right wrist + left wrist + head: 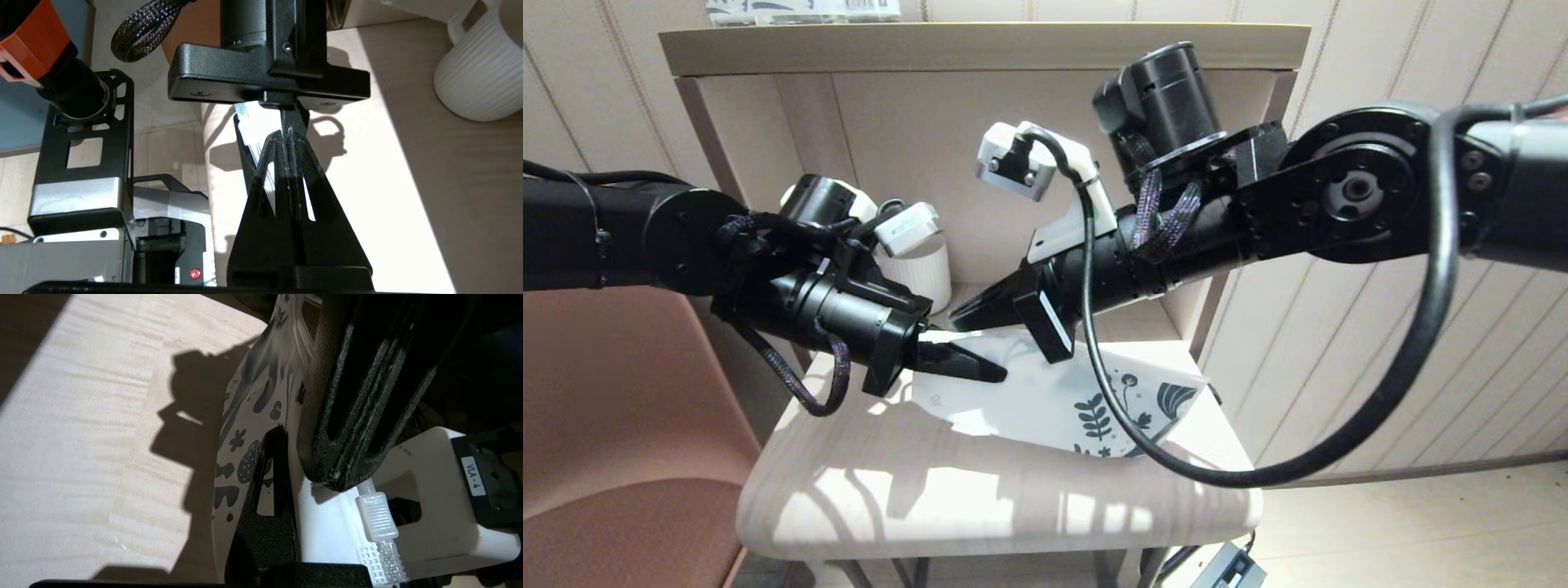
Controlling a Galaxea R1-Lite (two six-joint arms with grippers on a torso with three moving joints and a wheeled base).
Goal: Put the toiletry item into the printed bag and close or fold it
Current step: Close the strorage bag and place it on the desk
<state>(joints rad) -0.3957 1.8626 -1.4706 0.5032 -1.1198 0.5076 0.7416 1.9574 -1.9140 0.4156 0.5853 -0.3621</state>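
Above the pale wooden table [980,498], both the left gripper [980,369] and right gripper [968,314] pinch the white leaf-printed plastic pouch [1086,400] closed, apparently to seal its mouth.

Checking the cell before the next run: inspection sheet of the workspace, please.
Surface: pale wood table, sunlit with shadows, under a shelf.
Job's things: printed bag held up off the table, leaf print at its right end; swab not seen.
Clutter: white ribbed cup at the back.
Grippers: left pincer shut on the bag's left part; right pincer shut on the bag's top edge by the zip strip.
Cables: black cable loops from the right arm in front of the bag; braided sleeve hangs under the left wrist.
Surroundings: panelled wall, brown seat at left, robot base below in the right wrist view.
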